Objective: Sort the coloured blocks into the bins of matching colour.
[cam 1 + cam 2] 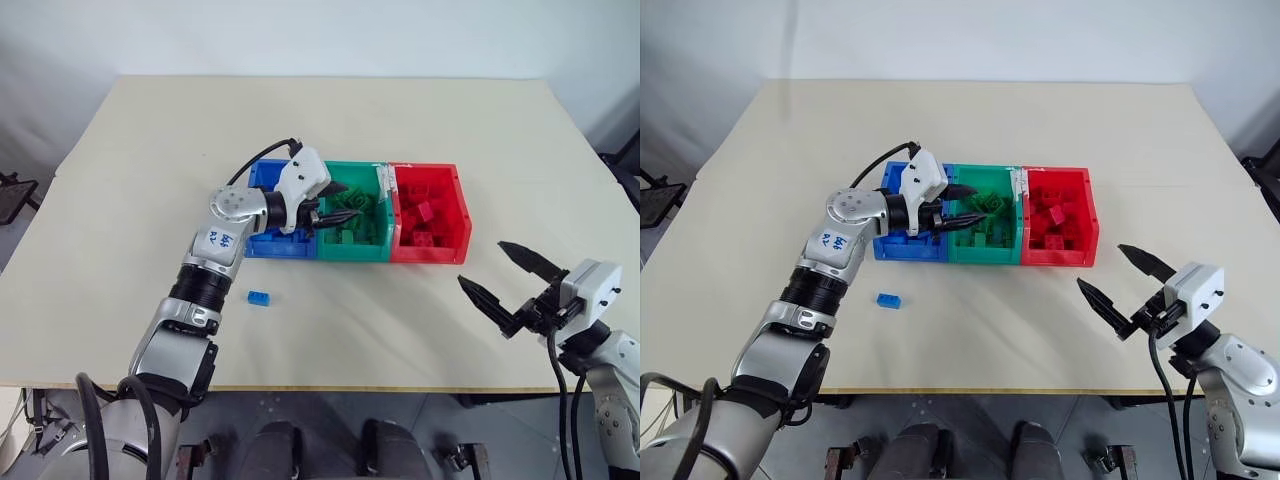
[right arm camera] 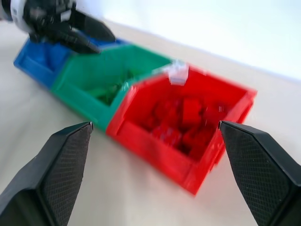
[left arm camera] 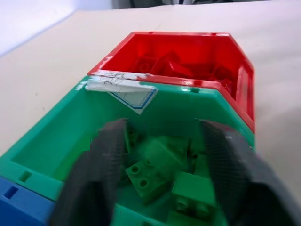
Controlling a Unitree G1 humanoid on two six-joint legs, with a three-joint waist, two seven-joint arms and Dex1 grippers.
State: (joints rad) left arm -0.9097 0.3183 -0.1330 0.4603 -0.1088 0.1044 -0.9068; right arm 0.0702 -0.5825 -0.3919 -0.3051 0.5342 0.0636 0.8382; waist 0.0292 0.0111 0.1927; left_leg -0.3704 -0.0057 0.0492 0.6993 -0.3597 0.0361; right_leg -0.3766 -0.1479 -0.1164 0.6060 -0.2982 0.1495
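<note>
Three joined bins stand in a row mid-table: blue bin (image 1: 262, 245), green bin (image 1: 352, 250), red bin (image 1: 432, 250). My left gripper (image 1: 348, 203) hovers over the green bin, open, with nothing between its fingers (image 3: 99, 179). Directly below it, green blocks (image 3: 143, 174) lie in the green bin (image 3: 47, 141). Red blocks (image 1: 425, 215) fill the red bin (image 2: 155, 150). One blue block (image 1: 259, 297) lies loose on the table in front of the blue bin. My right gripper (image 1: 482, 263) is wide open above the table, right of and nearer than the red bin, pointing toward the bins.
The beige table (image 1: 330, 120) stretches wide behind and beside the bins. A white label (image 3: 124, 92) sticks to the wall between the green and red bins. The table's front edge (image 1: 350, 388) runs just below my right gripper.
</note>
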